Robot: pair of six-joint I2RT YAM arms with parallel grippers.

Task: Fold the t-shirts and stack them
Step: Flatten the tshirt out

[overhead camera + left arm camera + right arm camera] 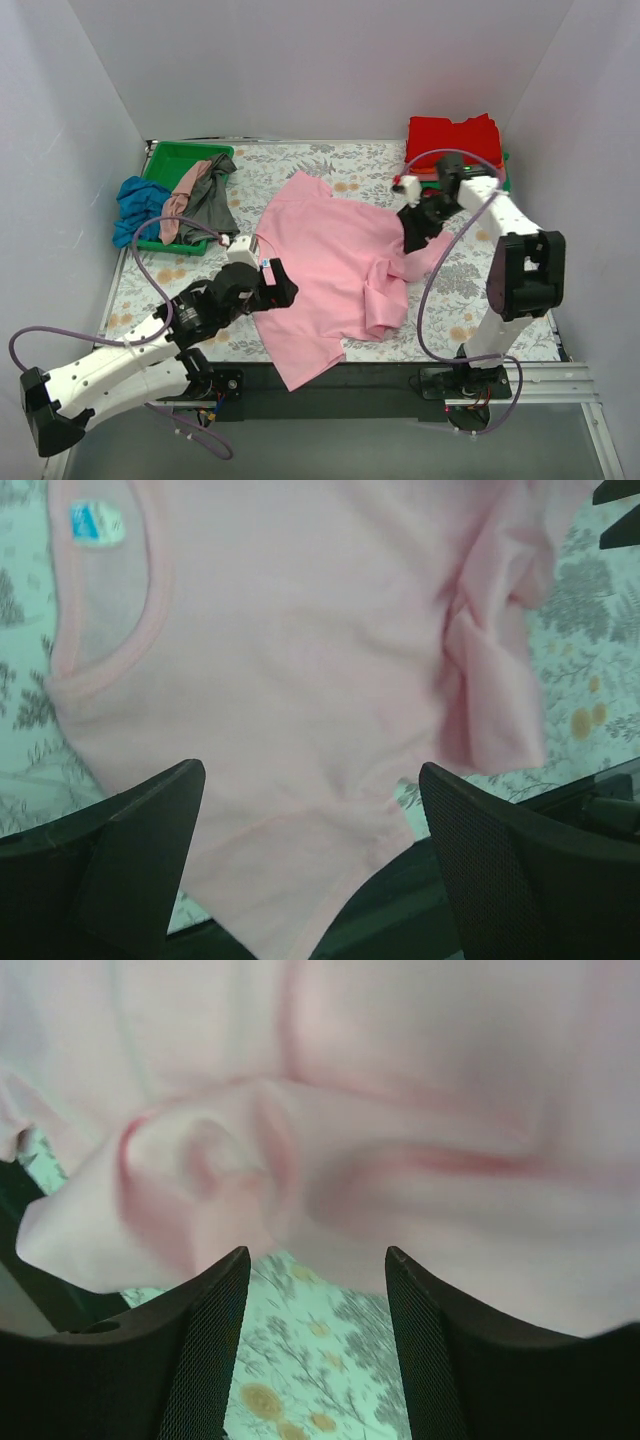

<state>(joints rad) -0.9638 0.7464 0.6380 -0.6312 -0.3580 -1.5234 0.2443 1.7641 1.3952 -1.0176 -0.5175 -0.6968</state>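
A pink t-shirt (335, 260) lies face-up and skewed across the middle of the floral worktop (300, 165). Its collar points to the left of the overhead frame, and one sleeve spills over the near edge at the bottom.

The left gripper (283, 285) hangs at the shirt's left edge. Its fingers (130, 850) are spread wide and grasp nothing, with the neck label (97, 522) visible at the upper left of its wrist view. The right gripper (413, 230) sits at the shirt's right side by the hem, and its fingers (200, 1360) are likewise parted and empty above the pink cloth.

A bunched fold (385, 295) rumples the cloth right of centre. Folded red t-shirts (455, 140) wait at the upper right. A grey shirt (212, 200), a salmon shirt (178, 205) and a blue shirt (135, 205) trail from the green tray (170, 160) at the upper left.

The step in hand appears to be flattening the garment before the first fold. Doing it well likely means each gripper pinches a single layer at an outer edge. Both would then draw outward together so the bunched fold opens. The overhanging sleeve should come back onto the worktop before any crease is made.
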